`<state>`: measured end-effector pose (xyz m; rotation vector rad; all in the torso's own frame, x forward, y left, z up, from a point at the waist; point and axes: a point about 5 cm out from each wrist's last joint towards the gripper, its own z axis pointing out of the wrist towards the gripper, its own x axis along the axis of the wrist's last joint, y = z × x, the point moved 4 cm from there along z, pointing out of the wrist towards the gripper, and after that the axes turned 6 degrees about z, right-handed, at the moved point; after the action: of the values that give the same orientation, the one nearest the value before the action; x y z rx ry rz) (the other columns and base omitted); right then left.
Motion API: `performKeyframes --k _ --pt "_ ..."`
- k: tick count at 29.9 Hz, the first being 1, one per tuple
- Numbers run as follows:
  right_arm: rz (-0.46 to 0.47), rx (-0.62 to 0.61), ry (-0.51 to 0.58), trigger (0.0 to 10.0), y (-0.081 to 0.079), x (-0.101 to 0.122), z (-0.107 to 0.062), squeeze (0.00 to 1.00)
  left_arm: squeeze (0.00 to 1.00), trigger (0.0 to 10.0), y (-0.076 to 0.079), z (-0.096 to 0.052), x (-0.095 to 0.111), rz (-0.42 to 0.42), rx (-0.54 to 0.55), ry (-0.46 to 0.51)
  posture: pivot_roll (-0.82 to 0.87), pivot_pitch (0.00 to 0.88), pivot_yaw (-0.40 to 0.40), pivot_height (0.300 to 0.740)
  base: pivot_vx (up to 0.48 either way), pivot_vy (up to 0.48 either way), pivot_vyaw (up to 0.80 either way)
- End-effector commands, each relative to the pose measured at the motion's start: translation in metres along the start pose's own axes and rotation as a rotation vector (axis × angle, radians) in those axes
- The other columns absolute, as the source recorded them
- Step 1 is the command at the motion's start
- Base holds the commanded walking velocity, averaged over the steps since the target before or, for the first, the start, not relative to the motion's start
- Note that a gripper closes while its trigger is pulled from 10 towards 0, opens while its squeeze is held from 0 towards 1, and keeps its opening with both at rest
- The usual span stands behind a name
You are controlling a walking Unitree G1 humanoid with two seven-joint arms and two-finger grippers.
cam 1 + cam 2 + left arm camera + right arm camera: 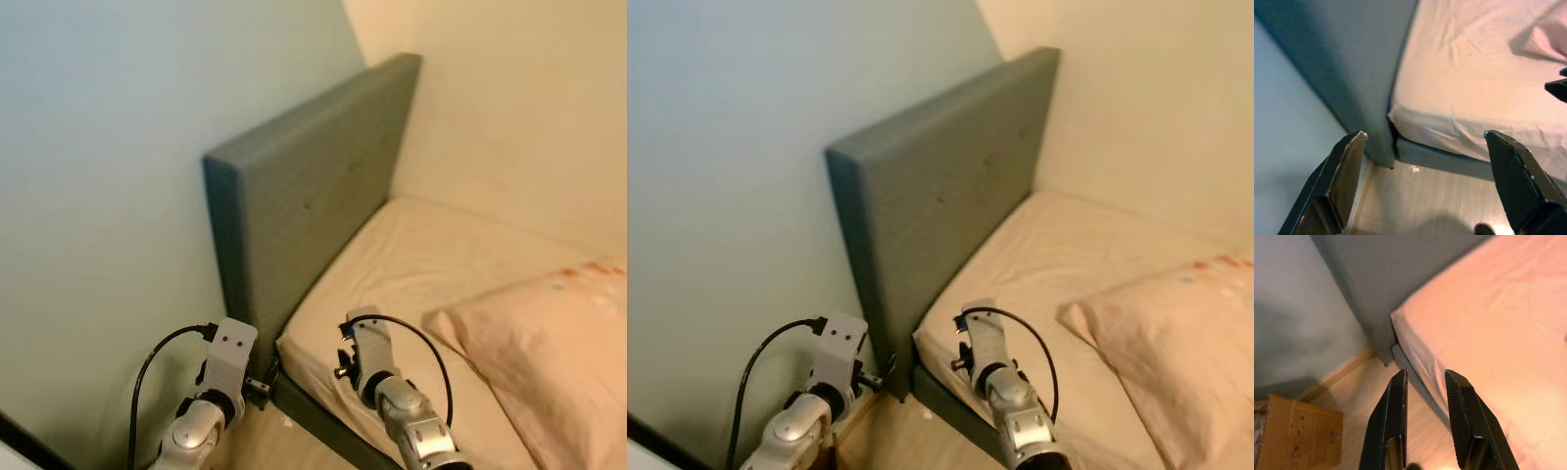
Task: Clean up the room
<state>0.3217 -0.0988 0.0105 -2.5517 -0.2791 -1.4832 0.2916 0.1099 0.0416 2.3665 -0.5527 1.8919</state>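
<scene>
- Presently, both arms are raised in front of the robot, aimed at the head corner of a bed (421, 264).
- Left gripper (1425, 147): fingers spread wide apart, nothing between them. Past its tips lie the corner of the cream sheet, the grey bed frame (1444, 159) under it, and the pale wood floor (1415, 205).
- A small white scrap (1414, 169) lies on the floor just beyond the left gripper's tips, near the foot of the headboard and close to the frame. Cannot tell what it is.
- Right gripper (1425, 377): fingers nearly parallel with a narrow gap, holding nothing. The mattress edge runs ahead of its tips, with the sheet to one side and the floor to the other.
- A cardboard box (1298, 438) sits on the floor well off to the side of the right gripper, near the wall.
- Grey upholstered headboard (304, 206) stands upright ahead of both grippers, against the pale blue-grey wall (108, 196).
- A peach pillow (549, 343) lies on the sheet to the right of the right arm, apart from it.
- Black cables loop off both wrists.
</scene>
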Motion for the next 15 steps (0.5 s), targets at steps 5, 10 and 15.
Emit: performKeyframes --k 5,10,15 --pt "-0.005 -0.007 -0.009 10.0 0.0026 -0.0017 -0.0022 0.0 0.0 10.0 0.0041 -0.0022 -0.0002 0.016 -0.025 0.005 -0.04 0.046 0.003 0.74 0.0 0.0 -0.8" --pt "-0.004 -0.011 -0.006 10.0 0.0033 -0.0017 -0.0025 0.0 0.0 10.0 0.0054 -0.0016 0.0018 0.018 -0.03 0.013 -0.05 0.045 0.004 0.74 0.0 0.0 -0.8" --pt "-0.003 -0.021 -0.001 10.0 0.0052 -0.0013 -0.0029 0.0 0.0 10.0 0.0051 -0.0004 0.0028 0.032 -0.029 0.017 -0.04 0.05 0.003 0.74 0.0 0.0 -0.8"
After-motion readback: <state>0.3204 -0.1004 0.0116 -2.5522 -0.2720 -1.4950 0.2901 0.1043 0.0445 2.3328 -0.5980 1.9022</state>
